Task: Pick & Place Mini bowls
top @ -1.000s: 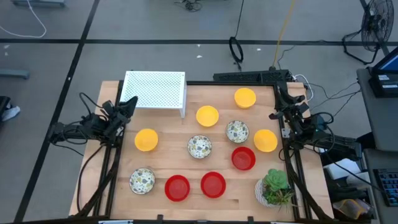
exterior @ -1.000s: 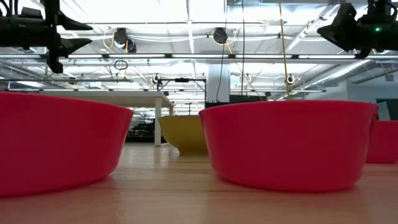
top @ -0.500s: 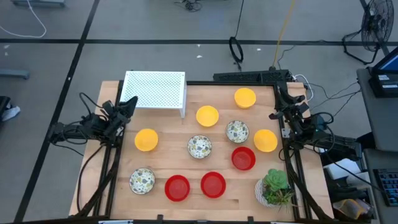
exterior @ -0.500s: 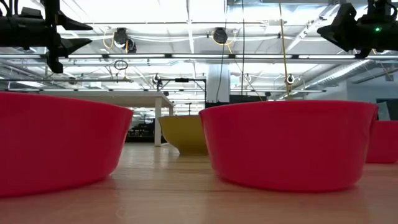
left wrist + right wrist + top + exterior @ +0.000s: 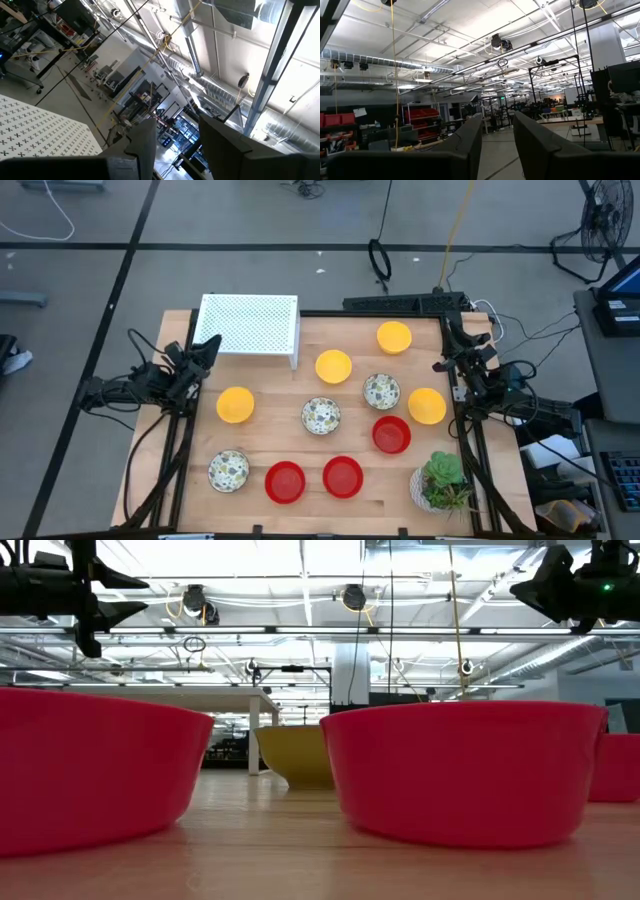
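Ten mini bowls (image 5: 320,416) in front and right of white perforated rack (image 5: 250,325), left gripper (image 5: 206,346) beside rack, jaws apart, right gripper (image 5: 447,337) opposite rack, jaws apart

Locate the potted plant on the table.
In the high view the plant stands at the table's near right corner, just below the right-hand red bowl and right of another red bowl.

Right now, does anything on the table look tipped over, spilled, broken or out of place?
Nothing stands out. The yellow bowls, red bowls and white patterned bowls all sit upright and apart from one another on the table. The potted plant stands upright at the near right corner. Both arms wait at the table's sides.
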Robot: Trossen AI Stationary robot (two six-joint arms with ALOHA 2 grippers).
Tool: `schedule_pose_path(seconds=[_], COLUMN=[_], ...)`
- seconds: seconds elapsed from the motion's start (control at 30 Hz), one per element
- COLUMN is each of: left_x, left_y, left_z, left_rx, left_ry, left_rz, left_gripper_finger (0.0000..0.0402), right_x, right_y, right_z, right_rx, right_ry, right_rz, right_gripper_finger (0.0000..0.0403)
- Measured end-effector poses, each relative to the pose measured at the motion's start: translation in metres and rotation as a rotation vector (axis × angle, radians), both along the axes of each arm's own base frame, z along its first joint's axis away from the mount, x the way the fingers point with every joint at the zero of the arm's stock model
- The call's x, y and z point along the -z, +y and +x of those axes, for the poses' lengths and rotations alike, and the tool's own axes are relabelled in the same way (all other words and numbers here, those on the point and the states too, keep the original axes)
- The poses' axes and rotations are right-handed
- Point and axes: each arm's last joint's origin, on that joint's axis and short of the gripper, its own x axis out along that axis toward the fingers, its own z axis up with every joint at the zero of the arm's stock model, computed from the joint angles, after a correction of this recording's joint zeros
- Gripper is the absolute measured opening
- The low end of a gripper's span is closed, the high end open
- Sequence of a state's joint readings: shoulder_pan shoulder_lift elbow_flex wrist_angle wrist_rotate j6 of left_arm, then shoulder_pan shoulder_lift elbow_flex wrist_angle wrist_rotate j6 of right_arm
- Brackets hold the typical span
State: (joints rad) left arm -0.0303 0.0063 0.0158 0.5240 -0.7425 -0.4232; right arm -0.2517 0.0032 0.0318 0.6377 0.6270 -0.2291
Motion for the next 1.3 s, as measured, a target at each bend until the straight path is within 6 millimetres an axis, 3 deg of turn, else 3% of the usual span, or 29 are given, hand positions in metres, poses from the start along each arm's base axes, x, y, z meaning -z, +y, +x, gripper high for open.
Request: schedule_pose_path(seconds=[1.3], left_x=[-0.0002], left_y=[0.0], left_z=[-0.0001], left_rx=[0.012], left_ry=[-0.023], left_rz=[-0.02], left_gripper_finger=[0.015], right_x=[0.0], right_y=[0.0], right_z=[0.0], right_rx=[0.0], right_ry=[0.0], right_rz=[0.0], right_gripper_finger=[0.0102])
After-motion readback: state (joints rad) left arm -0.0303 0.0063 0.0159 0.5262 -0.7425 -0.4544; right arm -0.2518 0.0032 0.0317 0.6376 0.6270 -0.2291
